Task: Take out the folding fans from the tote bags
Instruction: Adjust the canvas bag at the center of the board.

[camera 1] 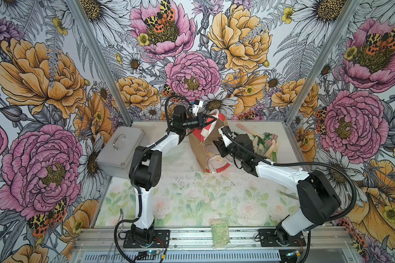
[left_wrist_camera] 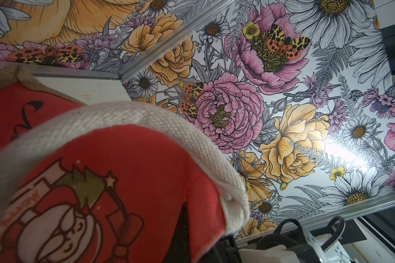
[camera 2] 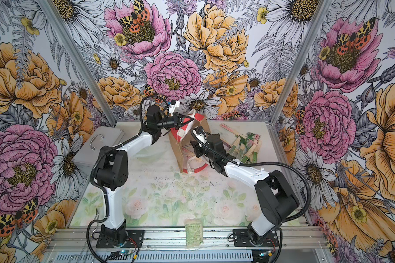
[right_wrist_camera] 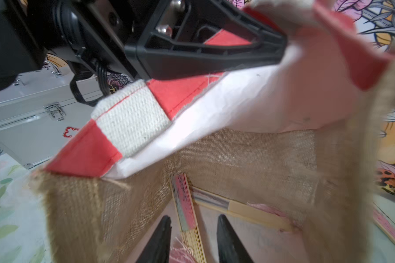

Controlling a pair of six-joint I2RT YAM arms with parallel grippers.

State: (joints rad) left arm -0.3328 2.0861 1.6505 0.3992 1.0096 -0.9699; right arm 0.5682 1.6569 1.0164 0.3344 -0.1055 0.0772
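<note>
Midway through the unpacking: a heap of folding fans (camera 1: 267,145) (camera 2: 244,148) already lies on the tabletop (camera 1: 192,200) just beside the tote bag (camera 1: 205,145) (camera 2: 179,154), with one more pink fan (camera 1: 244,127) lying apart behind the heap, but the job is judged unfinished, since at least two fans remain inside. The left gripper (camera 1: 211,119) (camera 2: 189,120) is clamped on the bag's red-and-white striped rim and holds the mouth up and wide, while the right gripper (camera 1: 216,144) (camera 2: 192,144) reaches into the opening. Both top views give the layout, with the bag at the back of the tabletop between the two arms, but the right arm hides the bag's interior. Only the right wrist view looks inside: there the right gripper (right_wrist_camera: 194,217) has its jaws apart on either side of a pink-edged fan (right_wrist_camera: 184,200) resting on the burlap floor, not visibly pressing it, and a second fan (right_wrist_camera: 237,208) lies across behind it. That view also shows the left gripper (right_wrist_camera: 283,47) pinching the striped cloth, and the latches of the grey metal case (right_wrist_camera: 32,118). The left wrist view offers only the bag's white woven handle (left_wrist_camera: 146,127), its red printed panel and the flowered walls, with no fan in sight.
</note>
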